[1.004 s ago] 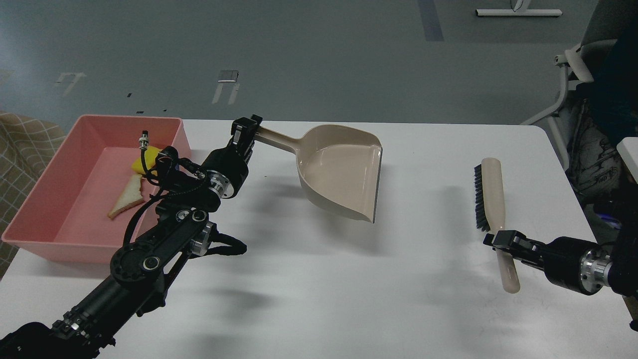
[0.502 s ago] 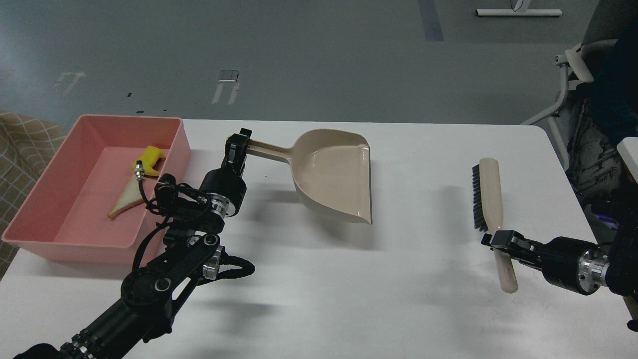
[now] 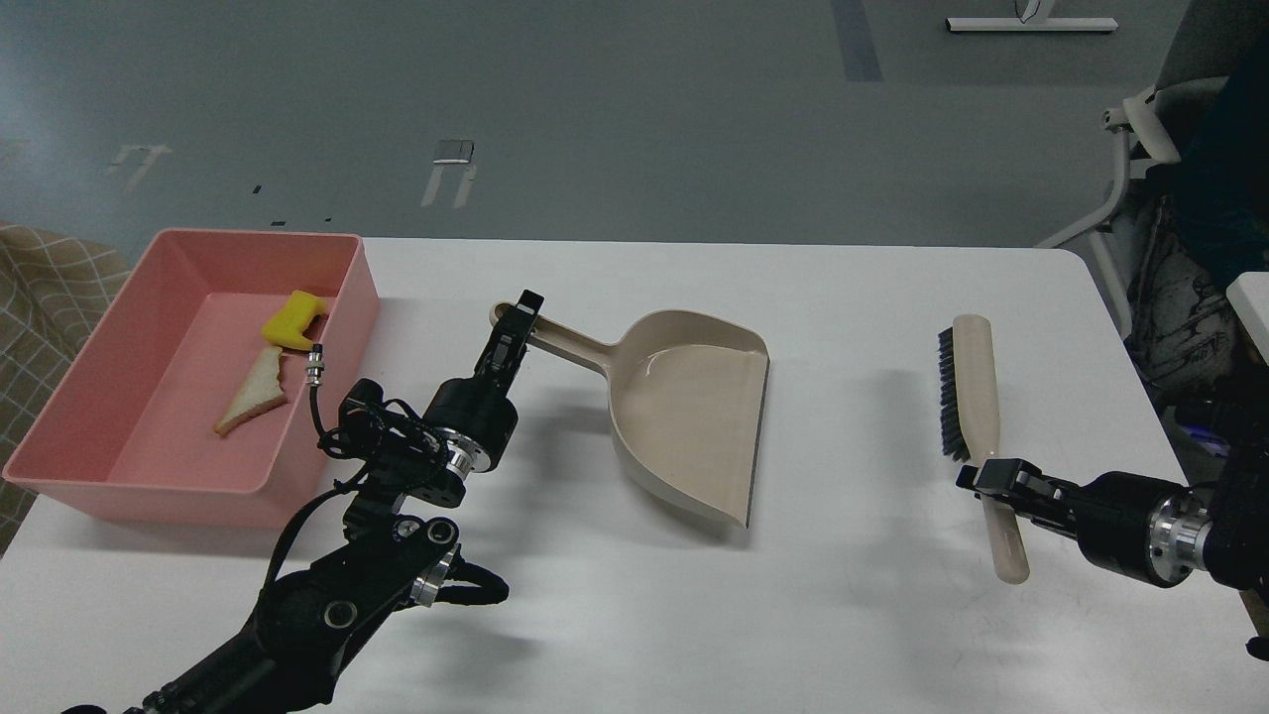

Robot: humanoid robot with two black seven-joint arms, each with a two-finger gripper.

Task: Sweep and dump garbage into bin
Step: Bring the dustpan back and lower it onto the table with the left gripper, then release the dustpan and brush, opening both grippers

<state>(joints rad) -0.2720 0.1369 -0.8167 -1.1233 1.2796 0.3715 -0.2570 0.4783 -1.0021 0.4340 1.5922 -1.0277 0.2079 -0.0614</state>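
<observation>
Dustpan handle in the left jaws, garbage already in the bin at ten o'clock.

Left gripper (image 3: 519, 319) has its jaws clenched on the handle tip of the beige dustpan (image 3: 694, 416), whose long axis runs from the jaws toward four o'clock, with the empty pan low over or resting on the white bench (image 3: 634, 615). Right gripper (image 3: 977, 478) grasps the handle of the brush (image 3: 972, 397), which runs roughly twelve to six o'clock, bristles facing the pan. Yellow chunk (image 3: 290, 319) and bread slice (image 3: 253, 390) lie inside the pink bin (image 3: 119, 486), well apart from both jaws; the left arm is nearer. Judged from this, dumping looks done and setting the tools down remains.
</observation>
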